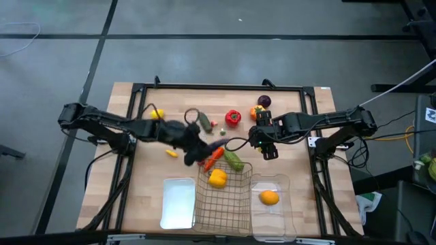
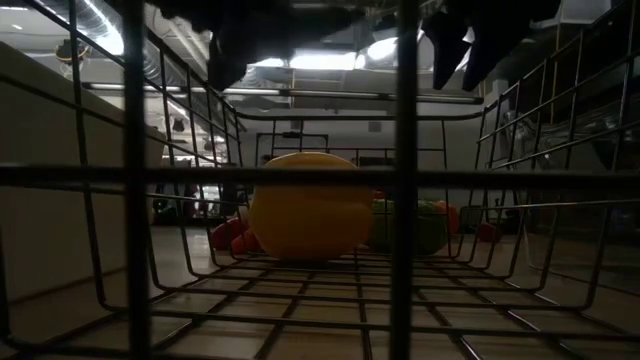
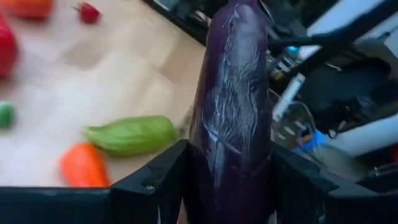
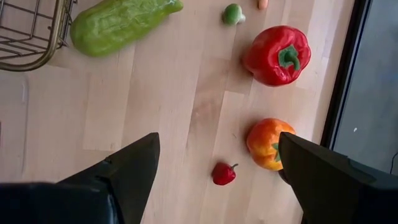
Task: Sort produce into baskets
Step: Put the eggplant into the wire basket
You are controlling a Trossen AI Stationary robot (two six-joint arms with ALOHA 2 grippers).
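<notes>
A dark purple eggplant [image 3: 233, 106] is held by my left gripper [image 1: 197, 148] above the table's middle, just beyond the wire basket [image 1: 223, 204]. My right gripper [image 1: 267, 148] hangs open over the wood to the right of it, holding nothing; below it lie a red pepper [image 4: 277, 55], an orange pepper [image 4: 268, 143] and a tiny red fruit [image 4: 224, 174]. A yellow fruit [image 1: 217, 178] lies in the wire basket. An orange [image 1: 269, 197] lies in the clear bin [image 1: 271, 214]. The white tray [image 1: 178, 204] is on the basket's left. My left gripper pinches the eggplant's two sides [image 3: 200, 168] between its two fingers [image 3: 155, 186]. The eggplant runs along the fingers and sticks out well past their tips. It is lifted clear of the table; its near end is hidden below the picture's edge.
A green cucumber [image 1: 234, 160] and a carrot [image 1: 212, 158] lie at the wire basket's far edge. More produce lies farther back: a yellow fruit [image 1: 157, 113], a dark cucumber [image 1: 204, 121], a purple piece [image 1: 264, 101]. A black frame [image 1: 218, 87] rims the table.
</notes>
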